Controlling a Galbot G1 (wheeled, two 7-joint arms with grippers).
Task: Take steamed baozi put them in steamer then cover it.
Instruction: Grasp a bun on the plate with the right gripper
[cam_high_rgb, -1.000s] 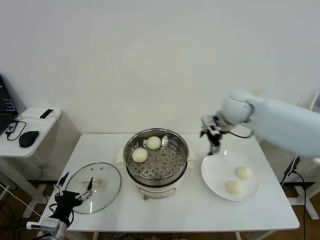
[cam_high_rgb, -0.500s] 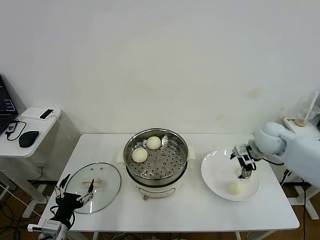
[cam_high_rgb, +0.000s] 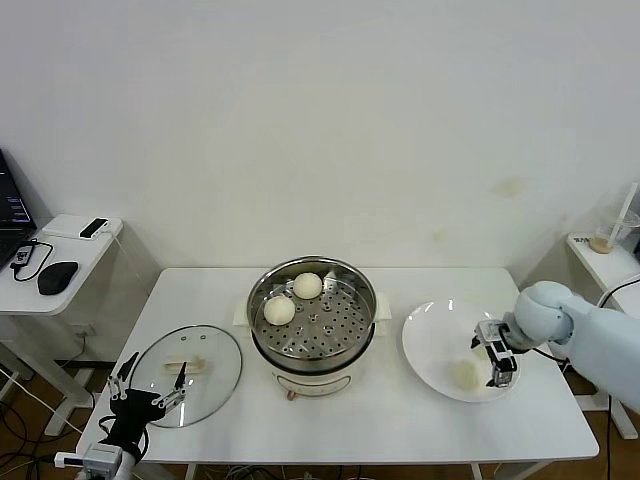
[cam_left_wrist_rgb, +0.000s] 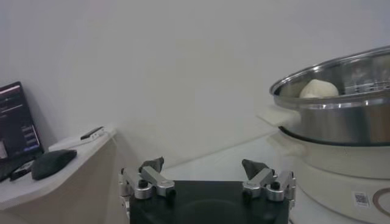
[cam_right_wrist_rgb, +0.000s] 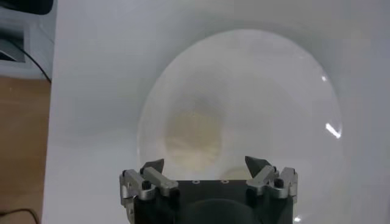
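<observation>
The steamer (cam_high_rgb: 312, 325) stands open at the table's middle with two steamed baozi (cam_high_rgb: 308, 285) (cam_high_rgb: 280, 310) on its perforated tray. Right of it, two more baozi (cam_high_rgb: 464, 373) lie on a white plate (cam_high_rgb: 430, 335). My right gripper (cam_high_rgb: 494, 356) hangs open low over the plate's right part, beside one bun. Through the right wrist camera a baozi (cam_right_wrist_rgb: 194, 131) lies just ahead of the open gripper (cam_right_wrist_rgb: 206, 164), apart from its fingertips. The glass cover (cam_high_rgb: 187, 373) lies flat at the table's left. At the front left corner my left gripper (cam_high_rgb: 150, 390) (cam_left_wrist_rgb: 204, 165) waits open and empty.
A side table at the far left carries a laptop, a black mouse (cam_high_rgb: 57, 275) and a small white box (cam_high_rgb: 80, 228). A cup (cam_high_rgb: 603, 243) stands on a shelf at the far right. The left wrist view shows the steamer's steel wall (cam_left_wrist_rgb: 341, 115) with a bun (cam_left_wrist_rgb: 318, 89) inside.
My right arm swung from behind the plate, near the steamer, out over the plate's right part and came down low. The left gripper barely shifted.
</observation>
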